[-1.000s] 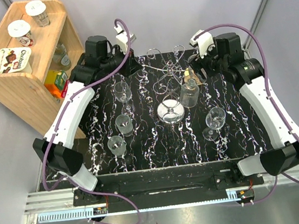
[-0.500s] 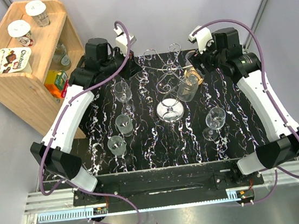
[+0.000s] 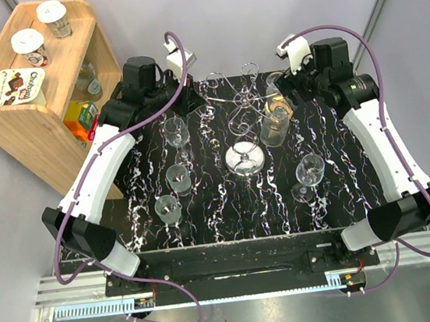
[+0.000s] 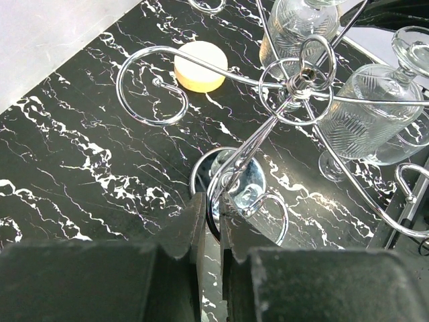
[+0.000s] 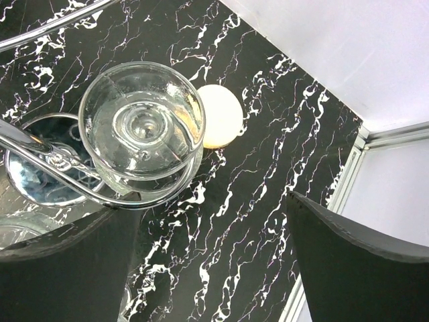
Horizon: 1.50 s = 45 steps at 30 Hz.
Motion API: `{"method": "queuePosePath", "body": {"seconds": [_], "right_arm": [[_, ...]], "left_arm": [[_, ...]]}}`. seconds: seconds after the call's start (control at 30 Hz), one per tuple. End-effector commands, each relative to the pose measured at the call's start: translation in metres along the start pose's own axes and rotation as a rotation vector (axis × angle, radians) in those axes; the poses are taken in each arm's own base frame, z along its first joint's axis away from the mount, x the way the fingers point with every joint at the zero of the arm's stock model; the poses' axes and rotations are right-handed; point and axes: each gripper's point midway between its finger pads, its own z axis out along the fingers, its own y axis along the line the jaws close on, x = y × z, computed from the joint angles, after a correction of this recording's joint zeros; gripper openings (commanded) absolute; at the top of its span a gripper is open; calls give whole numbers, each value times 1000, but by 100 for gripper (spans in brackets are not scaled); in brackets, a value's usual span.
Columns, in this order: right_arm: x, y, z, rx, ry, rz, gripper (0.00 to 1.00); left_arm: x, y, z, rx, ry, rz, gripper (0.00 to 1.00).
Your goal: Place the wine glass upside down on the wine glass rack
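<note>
The chrome wine glass rack (image 3: 238, 105) stands mid-table on its mirror disc base (image 3: 244, 160). A wine glass (image 3: 271, 128) hangs upside down from one of its right-hand wire arms. In the right wrist view this glass (image 5: 143, 131) shows foot-up, with a wire arm running under its foot. My right gripper (image 3: 286, 92) is open and empty just right of the glass, and its fingers (image 5: 365, 268) stand wide apart. My left gripper (image 3: 191, 95) is shut on a curled wire arm (image 4: 213, 201) at the rack's back left. The rack's hub (image 4: 305, 75) shows in the left wrist view.
Three upright glasses (image 3: 176, 132) (image 3: 176, 178) (image 3: 167, 208) stand left of the rack and one (image 3: 308, 171) stands at the front right. A cream round disc (image 5: 220, 115) lies on the black marble top. A wooden shelf (image 3: 5, 116) with cups stands outside the table's left edge.
My right gripper carried the glass toward the rack's back right, let it go on a wire arm and drew back. The left gripper has stayed on the rack.
</note>
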Motion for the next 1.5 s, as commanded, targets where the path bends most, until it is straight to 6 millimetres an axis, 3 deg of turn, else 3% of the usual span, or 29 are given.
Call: {"method": "queuePosePath", "body": {"seconds": [0.0, 0.27, 0.47, 0.67, 0.97, 1.13, 1.17, 1.2, 1.33, 1.47], "right_arm": [[-28, -23, -34, 97, -106, 0, 94], [-5, -12, -71, 100, -68, -7, 95], [6, -7, -83, 94, -41, -5, 96], [2, -5, -95, 87, -62, 3, 96], [5, 3, -96, 55, -58, 21, 96], [4, 4, -103, 51, -64, 25, 96], [4, 5, -105, 49, -66, 25, 96], [4, 6, -107, 44, -63, 26, 96], [14, 14, -117, 25, -54, 23, 96], [26, 22, -132, 21, -64, 11, 97]], "left_arm": [[2, -43, -10, 150, 32, 8, 3], [-7, -42, -14, 135, 8, 29, 36], [-14, -40, -15, 126, -1, 39, 42], [-15, -34, -15, 96, 0, 59, 49], [-12, -18, -21, 45, 3, 81, 60], [-25, -16, -34, 26, -32, 107, 70], [-28, -16, -37, 21, -42, 113, 74], [-33, -16, -40, 16, -54, 120, 85], [-50, -11, -63, -24, -108, 142, 90], [-55, -3, -100, -87, -140, 170, 91]]}}
